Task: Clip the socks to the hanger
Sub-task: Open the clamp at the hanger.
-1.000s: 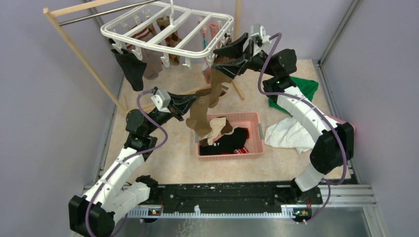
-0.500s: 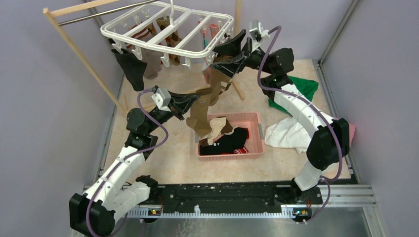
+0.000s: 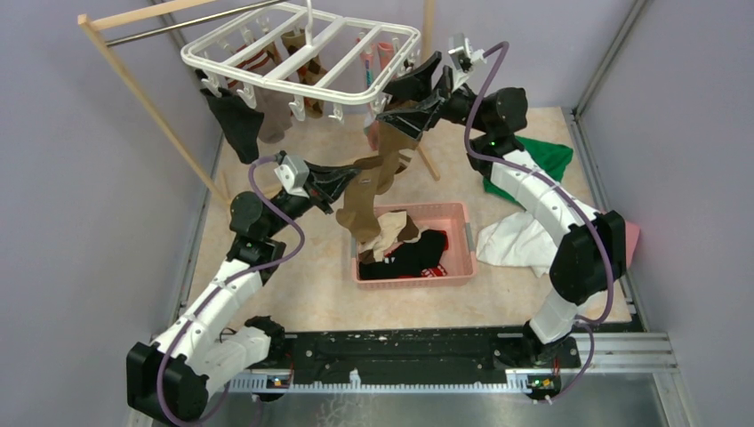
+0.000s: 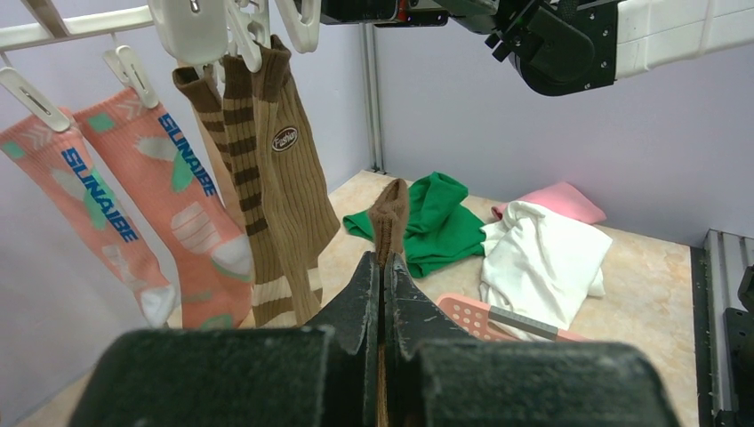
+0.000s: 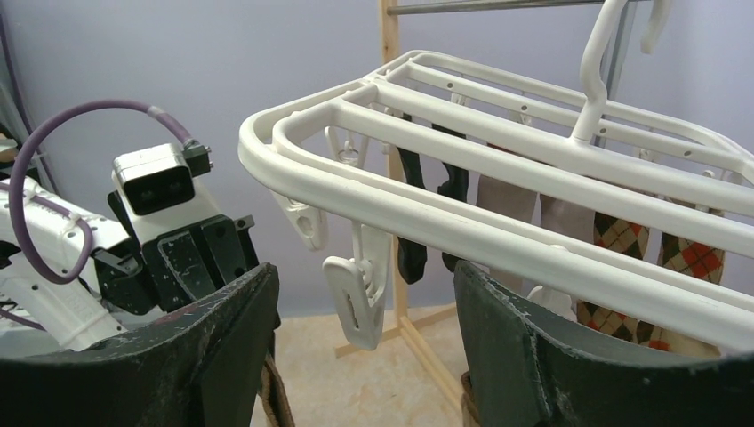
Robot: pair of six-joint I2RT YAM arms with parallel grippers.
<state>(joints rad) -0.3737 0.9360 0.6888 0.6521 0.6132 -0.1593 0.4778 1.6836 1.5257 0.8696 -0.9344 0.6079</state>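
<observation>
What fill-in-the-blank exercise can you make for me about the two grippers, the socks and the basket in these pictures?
1. The left gripper is shut on a plain ____ sock.
2. The right gripper, just below the hanger, has its jaws ____.
3. The socks not yet hung lie in a ____ basket.

Missing words: brown; open; pink.

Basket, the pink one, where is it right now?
In the top view the basket sits in the middle of the table, the white cloth just to its right and the brown sock hanging over its far left corner.
</observation>
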